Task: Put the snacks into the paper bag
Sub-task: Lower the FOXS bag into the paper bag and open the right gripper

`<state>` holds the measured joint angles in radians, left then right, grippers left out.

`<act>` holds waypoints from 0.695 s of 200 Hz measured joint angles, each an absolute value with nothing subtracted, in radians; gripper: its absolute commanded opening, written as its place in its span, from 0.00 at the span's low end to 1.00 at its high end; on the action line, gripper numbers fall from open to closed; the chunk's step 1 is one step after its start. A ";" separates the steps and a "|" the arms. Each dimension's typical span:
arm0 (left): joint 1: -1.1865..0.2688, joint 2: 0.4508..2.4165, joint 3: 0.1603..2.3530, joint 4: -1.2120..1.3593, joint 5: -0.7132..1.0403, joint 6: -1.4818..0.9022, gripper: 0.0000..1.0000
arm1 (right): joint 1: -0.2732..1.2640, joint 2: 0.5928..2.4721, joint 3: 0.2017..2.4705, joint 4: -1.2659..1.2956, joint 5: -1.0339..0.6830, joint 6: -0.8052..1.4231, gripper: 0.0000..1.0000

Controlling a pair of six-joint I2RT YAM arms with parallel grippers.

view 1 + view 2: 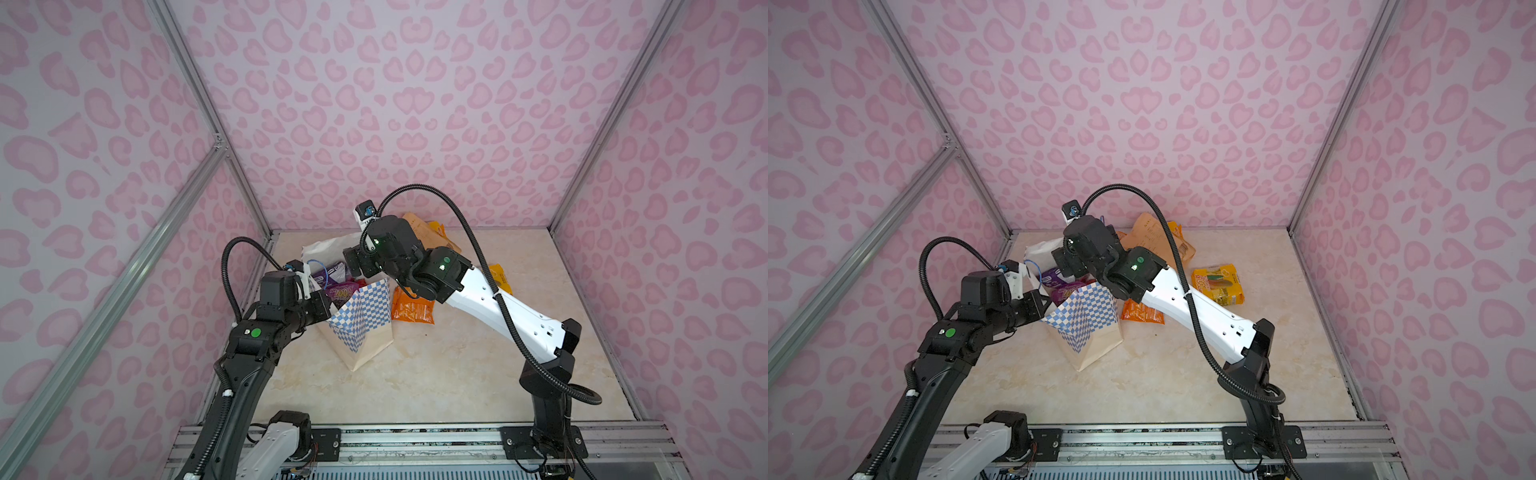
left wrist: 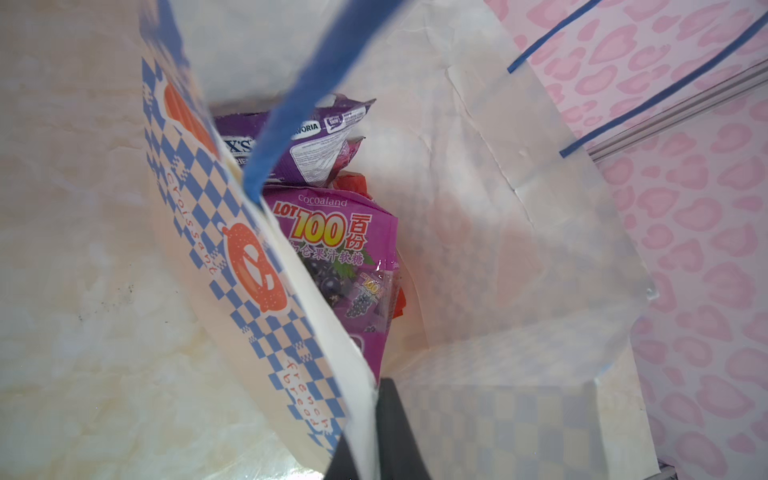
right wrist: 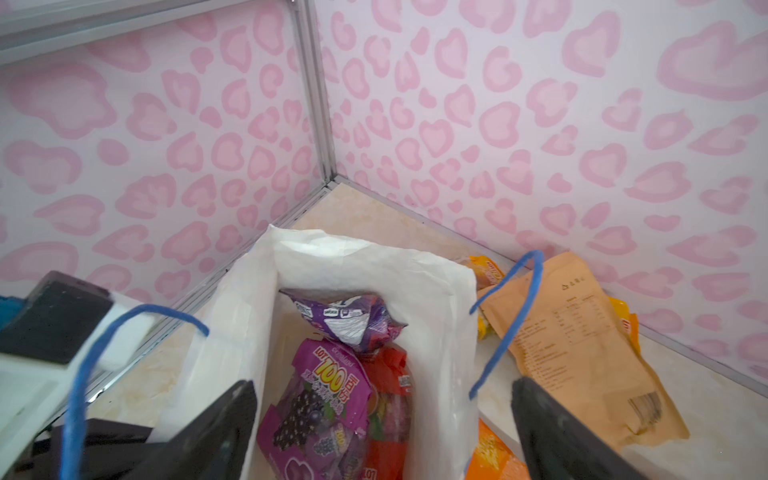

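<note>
Your right tool hangs released, jaws wide and empty, directly over the mouth of the cream-white paper bag with blue-and-white checks. Your left tool is clenched on the bag's rim on the left-arm side, holding the mouth open. Inside lie crinkly purple packets and a red packet.

The nearest loose snack is the crinkly orange packet. It lies flat on the pale marble-look counter, just beside the bag under the right arm, its long side running across both top views. I judge this a right-arm job: out and down, away from the bag. The flat tan pouch and yellow packet lie farther off.
</note>
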<state>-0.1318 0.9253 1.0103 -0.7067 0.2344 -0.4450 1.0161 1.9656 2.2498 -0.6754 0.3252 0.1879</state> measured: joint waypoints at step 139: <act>-0.131 0.992 1.093 -0.746 0.176 -0.461 0.09 | 0.877 2.112 2.346 -0.708 0.154 0.245 0.00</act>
<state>-0.1314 0.9916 1.0931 -0.7464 0.1764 -0.4610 0.8768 2.1124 2.3463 -0.7082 0.1543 0.2455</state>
